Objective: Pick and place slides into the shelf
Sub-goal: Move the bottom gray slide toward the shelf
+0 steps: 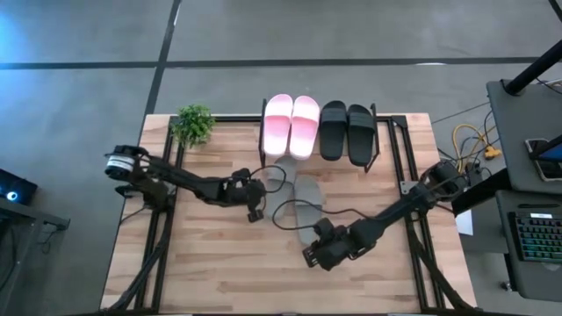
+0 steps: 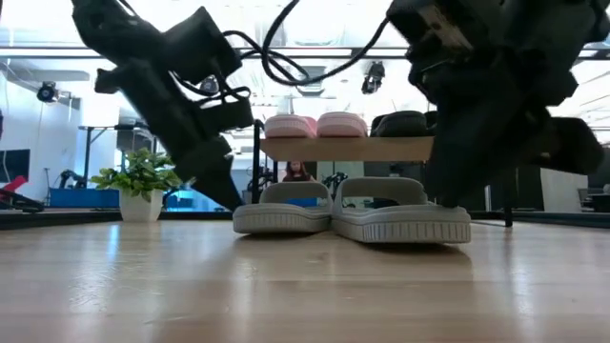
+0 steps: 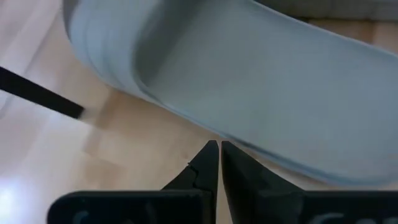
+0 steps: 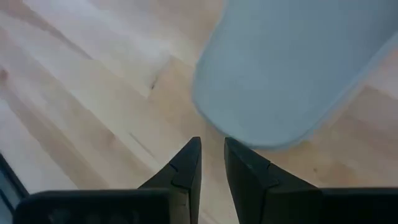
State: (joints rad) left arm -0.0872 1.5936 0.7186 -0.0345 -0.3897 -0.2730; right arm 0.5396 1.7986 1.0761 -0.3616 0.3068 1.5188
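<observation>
Two grey-green slides (image 1: 279, 189) (image 1: 309, 211) lie side by side on their soles at the table's middle, in front of the shelf (image 2: 348, 148). A pale pink pair (image 1: 291, 125) and a black pair (image 1: 346, 132) rest on the shelf's plank top. My left gripper (image 3: 217, 148) is shut and slants down, its tips at the left slide's outer side (image 3: 249, 146). My right gripper (image 4: 211, 144) slants down just short of the right slide's near end (image 4: 273, 93). Its fingers stand a narrow gap apart with nothing between them. My left gripper has its shut fingertips (image 3: 210, 152) right at the lower edge of the left slide's side, coming from the table's left and slanting down. I cannot tell whether they touch it. The slide lies flat on the table.
A small potted plant (image 1: 193, 125) stands at the table's far left corner. Black cables (image 1: 290, 215) loop over the slides between the two arms. Bare wood lies along the near edge (image 1: 263, 290).
</observation>
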